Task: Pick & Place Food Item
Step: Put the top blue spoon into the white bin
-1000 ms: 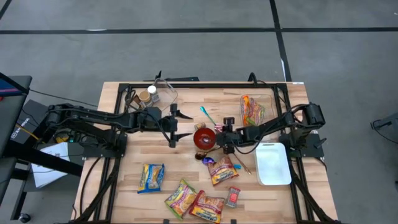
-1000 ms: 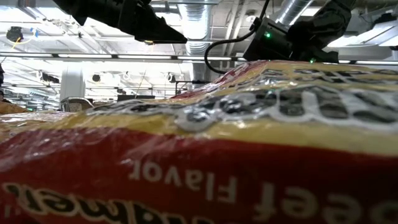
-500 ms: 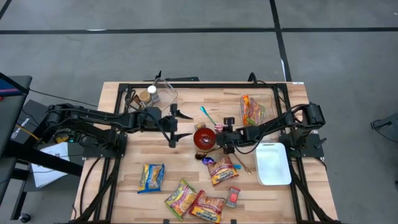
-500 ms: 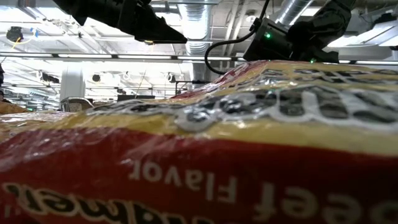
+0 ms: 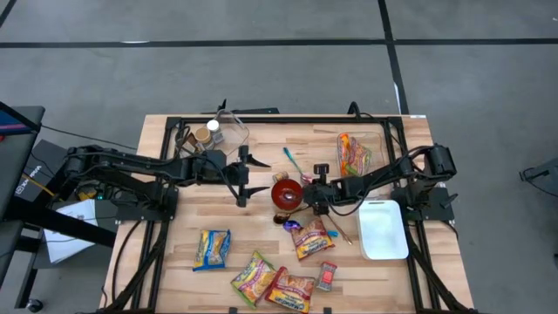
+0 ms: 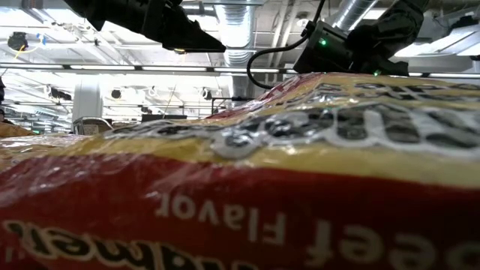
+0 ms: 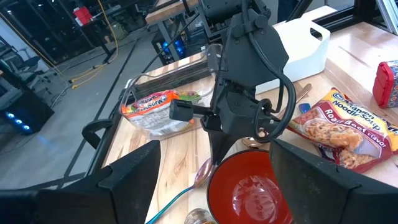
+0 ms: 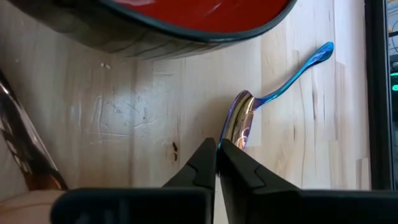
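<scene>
Low view blocked by noodle packet (image 6: 300, 172) — red bowl (image 7: 249, 190) empty; right gripper (image 8: 217, 148) pinched closed on spoon's edge; left gripper (image 5: 245, 176) wide.

Glossy red bowl (image 7: 252, 190); pale wooden table (image 5: 174, 253)

Robotics lab or workshop
Exposed ceiling ducts (image 6: 240, 30) are running overhead; a wooden workbench (image 5: 174, 262) is standing on concrete floor (image 5: 261, 78)
</scene>
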Controlling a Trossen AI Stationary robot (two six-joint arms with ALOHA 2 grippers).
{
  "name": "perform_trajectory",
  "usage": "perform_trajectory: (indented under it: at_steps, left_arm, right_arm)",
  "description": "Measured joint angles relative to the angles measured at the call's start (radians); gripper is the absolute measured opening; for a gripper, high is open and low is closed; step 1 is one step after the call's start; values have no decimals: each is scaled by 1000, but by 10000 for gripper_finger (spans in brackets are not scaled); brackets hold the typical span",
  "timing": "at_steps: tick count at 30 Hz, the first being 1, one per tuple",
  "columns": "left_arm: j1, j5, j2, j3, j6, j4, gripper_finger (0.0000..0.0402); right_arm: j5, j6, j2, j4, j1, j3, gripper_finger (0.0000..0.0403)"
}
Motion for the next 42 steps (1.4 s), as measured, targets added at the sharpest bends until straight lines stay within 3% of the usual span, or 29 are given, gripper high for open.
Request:
perform_trajectory:
  at_steps: [14,29,42]
  left_arm:
    - [0,0,0,0,0,0,296]
    - [0,0,0,0,0,-4,296]
    - [0,0,0,0,0,-7,296]
  right_arm:
    - [34,23,-3,-11,3,2,1]
    - [111,61,-7,-229,35,111,0]
    - [198,158,-289,-369,71,114,0]
